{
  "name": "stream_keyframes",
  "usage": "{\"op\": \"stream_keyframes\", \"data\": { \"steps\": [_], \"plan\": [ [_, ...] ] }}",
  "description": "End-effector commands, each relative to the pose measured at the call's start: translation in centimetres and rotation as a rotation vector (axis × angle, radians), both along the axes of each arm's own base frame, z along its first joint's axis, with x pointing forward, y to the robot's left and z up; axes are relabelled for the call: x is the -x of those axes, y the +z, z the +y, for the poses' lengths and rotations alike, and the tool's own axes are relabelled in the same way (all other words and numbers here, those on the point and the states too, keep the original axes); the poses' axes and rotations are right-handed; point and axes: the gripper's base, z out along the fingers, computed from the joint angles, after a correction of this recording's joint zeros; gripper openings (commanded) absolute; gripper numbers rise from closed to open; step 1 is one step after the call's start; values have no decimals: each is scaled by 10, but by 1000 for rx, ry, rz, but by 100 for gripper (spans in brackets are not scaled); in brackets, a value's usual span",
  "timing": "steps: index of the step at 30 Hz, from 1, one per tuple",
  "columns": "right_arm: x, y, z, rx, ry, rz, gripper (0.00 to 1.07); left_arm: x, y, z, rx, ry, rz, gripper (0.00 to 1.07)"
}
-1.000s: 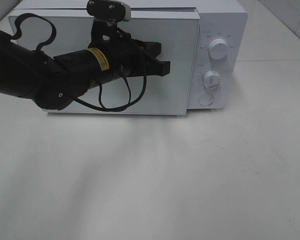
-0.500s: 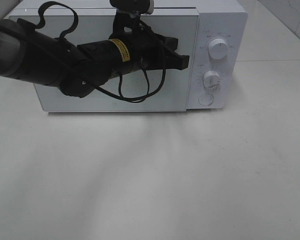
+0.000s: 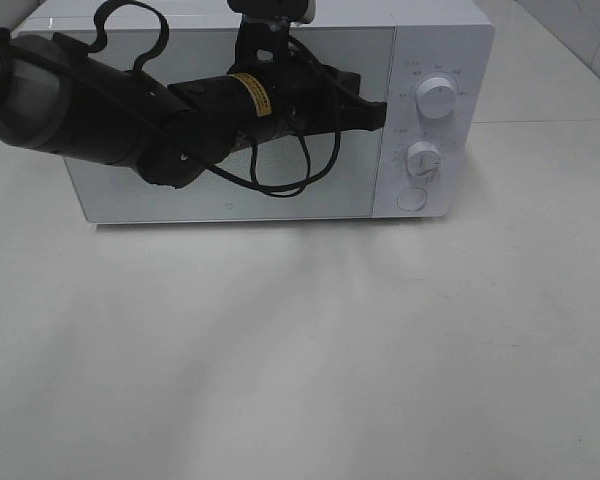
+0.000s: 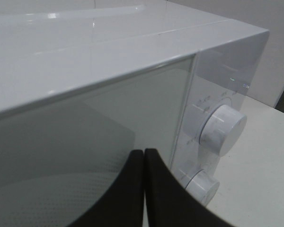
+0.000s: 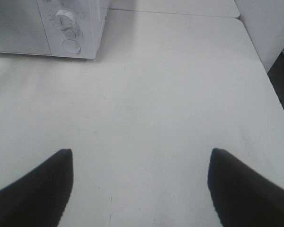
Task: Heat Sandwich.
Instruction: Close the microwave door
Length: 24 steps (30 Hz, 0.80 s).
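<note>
The white microwave stands at the back of the table with its glass door flush against the body. My left gripper is shut, its black fingertips pressed together against the door's right edge, beside the upper knob. In the left wrist view the door glass and both knobs fill the picture. The sandwich is hidden from every view. My right gripper hangs open over bare table, away from the microwave, with nothing between its fingers.
The control panel carries an upper knob, a lower knob and a round button. White table stretches in front of the microwave. A white wall or cabinet stands at the table's far right.
The microwave door has swung from ajar to fully closed. My left arm moved right and toward the microwave with it, fingertips now at the door's right edge.
</note>
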Motion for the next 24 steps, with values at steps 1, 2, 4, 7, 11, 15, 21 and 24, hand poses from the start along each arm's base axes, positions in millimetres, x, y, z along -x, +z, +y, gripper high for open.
{"op": "stream_keyframes", "data": {
  "steps": [1,2,4,7,11,15,21,24],
  "plan": [
    [3,-1,0,-11,-14,-29,76,-13,8,10,20,57,9,0],
    [3,-1,0,-11,-14,-29,76,-11,9,10,-19,51,27,0],
    [3,-1,0,-11,-14,-29,76,-8,9,9,-39,44,38,0],
    [3,-1,0,-11,-14,-29,76,-2,16,8,-81,22,35,0],
    [3,-1,0,-10,-13,-29,76,5,20,10,-79,15,34,0],
    [3,-1,0,-10,-13,-29,76,18,15,16,-95,7,62,0],
    [3,-1,0,-10,-13,-29,76,39,14,31,-122,3,92,0],
    [3,-1,0,-10,-13,-29,76,46,14,37,-137,5,109,0]
  ]
}}
